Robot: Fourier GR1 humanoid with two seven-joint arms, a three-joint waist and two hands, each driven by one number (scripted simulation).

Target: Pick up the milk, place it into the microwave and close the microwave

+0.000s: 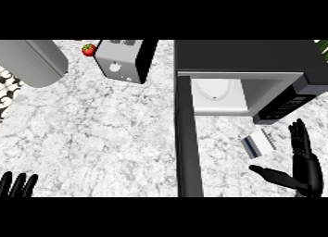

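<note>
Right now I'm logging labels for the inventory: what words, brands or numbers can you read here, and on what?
None can be read.
Milk carton: dark band on its side, any print too blurred to read.
Microwave control panel: rows of pale button marks, too small to read.
Toaster: two small round knobs, no readable text.
</note>
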